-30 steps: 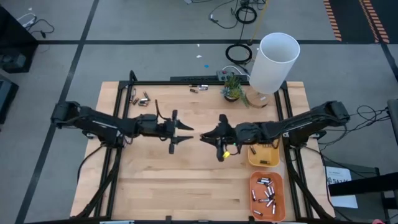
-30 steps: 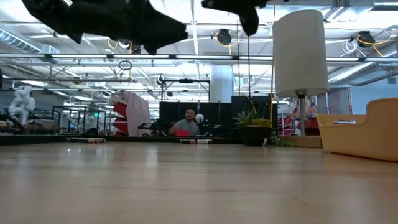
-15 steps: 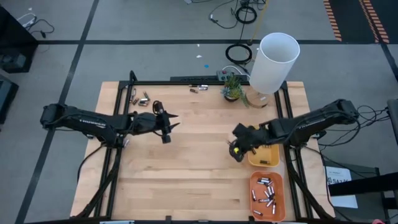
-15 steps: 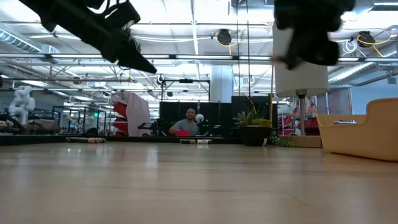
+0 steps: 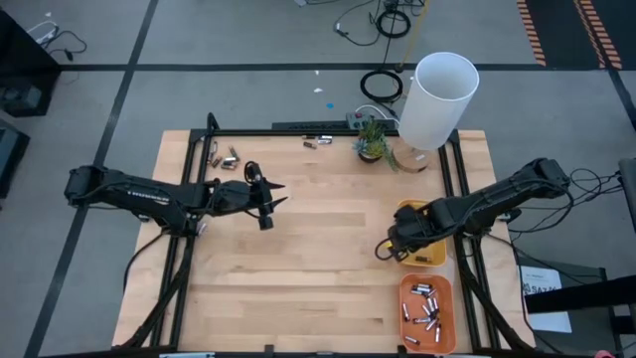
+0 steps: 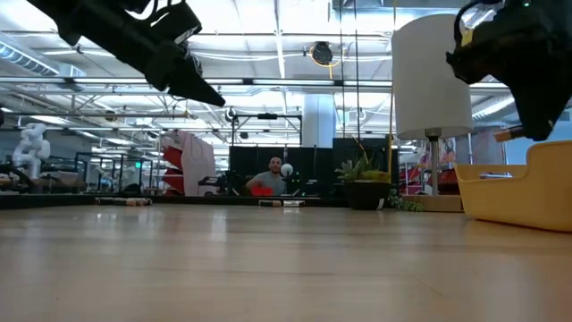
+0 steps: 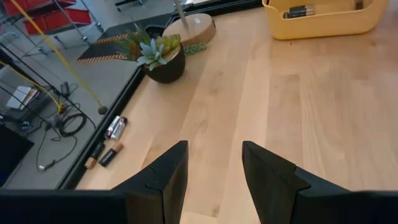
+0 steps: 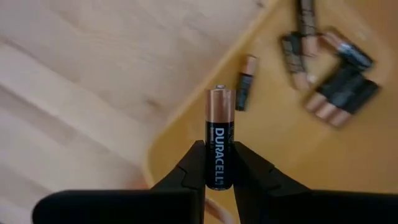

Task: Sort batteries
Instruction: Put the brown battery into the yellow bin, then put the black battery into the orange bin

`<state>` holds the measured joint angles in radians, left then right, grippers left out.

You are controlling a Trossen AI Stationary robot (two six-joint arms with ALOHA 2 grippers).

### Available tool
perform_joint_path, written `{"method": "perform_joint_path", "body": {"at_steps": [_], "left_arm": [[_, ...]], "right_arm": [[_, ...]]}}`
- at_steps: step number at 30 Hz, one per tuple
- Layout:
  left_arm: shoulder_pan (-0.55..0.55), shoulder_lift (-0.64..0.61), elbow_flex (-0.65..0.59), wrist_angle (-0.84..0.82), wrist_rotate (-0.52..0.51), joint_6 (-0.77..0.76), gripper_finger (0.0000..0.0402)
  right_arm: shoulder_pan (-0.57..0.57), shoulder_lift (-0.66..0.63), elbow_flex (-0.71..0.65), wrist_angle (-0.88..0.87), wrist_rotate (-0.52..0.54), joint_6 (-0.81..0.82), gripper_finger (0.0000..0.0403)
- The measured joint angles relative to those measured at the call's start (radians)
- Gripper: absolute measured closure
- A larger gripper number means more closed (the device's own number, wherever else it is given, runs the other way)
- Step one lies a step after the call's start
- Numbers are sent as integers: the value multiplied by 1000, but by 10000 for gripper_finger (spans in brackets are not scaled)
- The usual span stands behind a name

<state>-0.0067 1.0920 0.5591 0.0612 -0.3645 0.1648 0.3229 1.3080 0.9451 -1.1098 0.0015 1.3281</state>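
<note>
Fingers of the right gripper [image 8: 219, 163] pinch a single battery [image 8: 219, 155] across its lower body, copper end pointing away from the wrist, while the left gripper [image 7: 214, 163] hangs over the worktop [image 5: 298, 288] at about nine o'clock with its fingers parted and nothing between them. Taking things from largest down: the white lamp [image 5: 437, 99] stands at one o'clock, the orange tray [image 5: 427, 313] sits at five o'clock with a heap of loose cells, and the yellow tray [image 5: 422, 254] lies at about four o'clock, just below the held cell, with several dark-and-copper batteries [image 8: 339, 81] already in it. A few more cells [image 5: 227, 156] lie at the far edge near eleven o'clock, and a couple [image 5: 318, 142] at twelve. By my judgement the battery is light, rigid and smooth-skinned, so it could roll or pivot in a two-point pinch; a hold across the middle of the cylinder looks the steadiest. Dropped from low, it should settle in the yellow tray without harm, though it may roll against the others.
</note>
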Motion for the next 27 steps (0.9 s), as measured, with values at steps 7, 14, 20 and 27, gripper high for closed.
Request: {"method": "perform_joint_path", "body": {"at_steps": [7, 14, 20, 27], "left_arm": [[0, 0, 0, 0, 59, -3, 239], [-1, 0, 0, 5, 79, -29, 239], [-15, 0, 0, -3, 84, -29, 239], [-28, 0, 0, -8, 90, -62, 239]], "right_arm": [[0, 16, -1, -120, 50, 26, 365], [0, 56, -2, -125, 50, 22, 364], [0, 98, -2, -130, 49, 15, 328], [0, 121, -2, -161, 48, -41, 252]]}}
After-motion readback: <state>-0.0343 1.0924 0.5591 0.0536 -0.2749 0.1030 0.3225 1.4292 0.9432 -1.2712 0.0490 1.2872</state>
